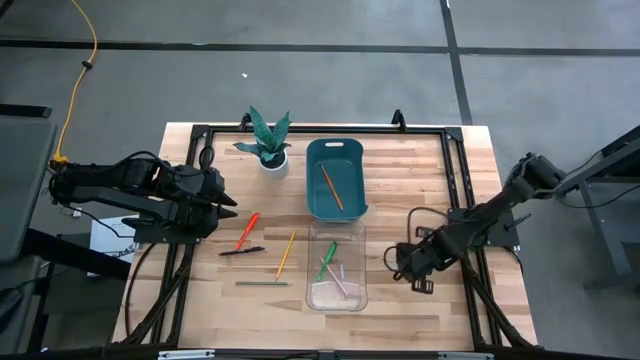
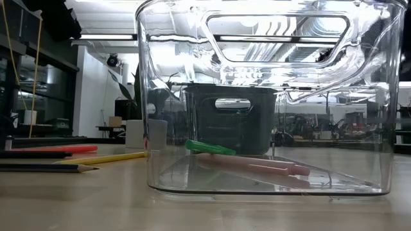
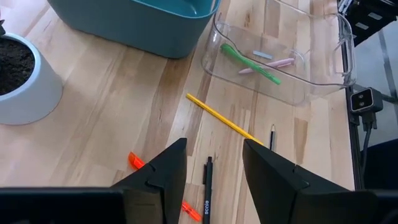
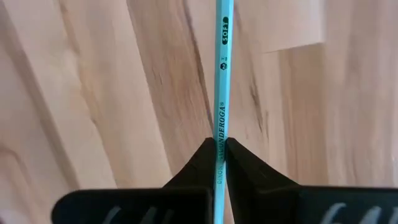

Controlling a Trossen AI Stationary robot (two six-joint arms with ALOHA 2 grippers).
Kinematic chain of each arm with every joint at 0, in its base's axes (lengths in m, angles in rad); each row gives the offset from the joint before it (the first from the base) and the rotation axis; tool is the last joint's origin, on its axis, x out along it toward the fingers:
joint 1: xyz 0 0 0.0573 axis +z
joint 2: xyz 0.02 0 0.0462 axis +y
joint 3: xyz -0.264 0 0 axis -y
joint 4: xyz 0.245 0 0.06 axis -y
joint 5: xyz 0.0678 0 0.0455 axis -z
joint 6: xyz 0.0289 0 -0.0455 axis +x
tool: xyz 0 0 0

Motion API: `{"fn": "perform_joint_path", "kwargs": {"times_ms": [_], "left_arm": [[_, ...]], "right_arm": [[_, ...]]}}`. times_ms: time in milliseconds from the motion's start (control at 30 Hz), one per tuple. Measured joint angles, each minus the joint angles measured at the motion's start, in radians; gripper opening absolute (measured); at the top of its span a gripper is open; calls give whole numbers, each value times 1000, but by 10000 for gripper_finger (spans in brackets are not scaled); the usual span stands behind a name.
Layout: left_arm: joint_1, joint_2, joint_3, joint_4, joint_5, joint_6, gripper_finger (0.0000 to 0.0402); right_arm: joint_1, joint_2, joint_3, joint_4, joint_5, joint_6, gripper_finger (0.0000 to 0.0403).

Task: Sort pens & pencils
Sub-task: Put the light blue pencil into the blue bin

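Clear bin [image 1: 337,268], lower centre: green pen [image 1: 327,260], pink pen [image 1: 338,283]. Bench [image 1: 420,170], left: grey pencil [image 1: 262,283], yellow pencil [image 1: 286,253], black pen [image 1: 241,251], red pen [image 1: 247,229]. Left gripper [image 1: 228,207] part open, empty. Right gripper [image 4: 220,147] clamps turquoise pencil [image 4: 222,74]. Teal bin [image 1: 335,178], upper centre: orange pencil [image 1: 331,187]

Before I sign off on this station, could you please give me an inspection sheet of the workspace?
Surface: wooden table.
Job's things: orange pencil in teal bin; green pen, pink pen in clear bin; red pen, black pen, yellow pencil, grey pencil loose.
Clutter: potted plant.
Grippers: left gripper near red pen, jaws open; right gripper shut on blue pencil.
Cables: yellow cable on floor.
Surroundings: grey floor.
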Motion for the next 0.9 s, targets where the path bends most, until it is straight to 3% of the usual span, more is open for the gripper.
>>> {"fn": "perform_joint_path", "kwargs": {"times_ms": [200,433,633,900], "left_arm": [[0,0,0,0,0,22,145],[0,0,0,0,0,24,145],[0,0,0,0,0,33,145],[0,0,0,1,22,69,145]], "right_arm": [[4,-155,0,-10,46,138,4],[1,-300,1,32,181,258,4],[-78,-338,1,250,280,235,4],[-300,-332,1,568,293,101,4]]}}
